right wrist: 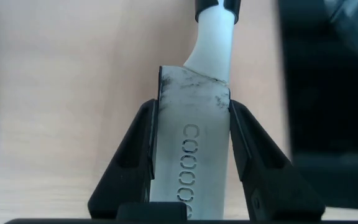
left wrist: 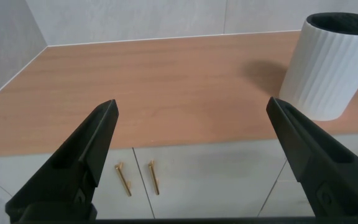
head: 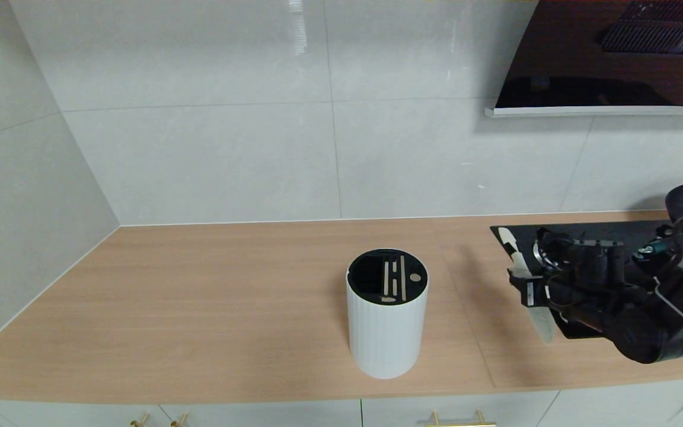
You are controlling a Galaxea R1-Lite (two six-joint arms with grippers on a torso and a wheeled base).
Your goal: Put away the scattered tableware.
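Right gripper [head: 526, 286] clamps the knife [head: 513, 252] by its blade, above the counter [head: 199, 296] by the hob [head: 632, 232], well right of the holder [head: 386, 320]. Left gripper [left wrist: 191, 109] gapes wide, 1 holder [left wrist: 328, 68] beside it.

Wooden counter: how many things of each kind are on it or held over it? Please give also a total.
knife, between the fingers of the right gripper: 1
white ribbed holder: 1
black cooktop: 1
Total: 3
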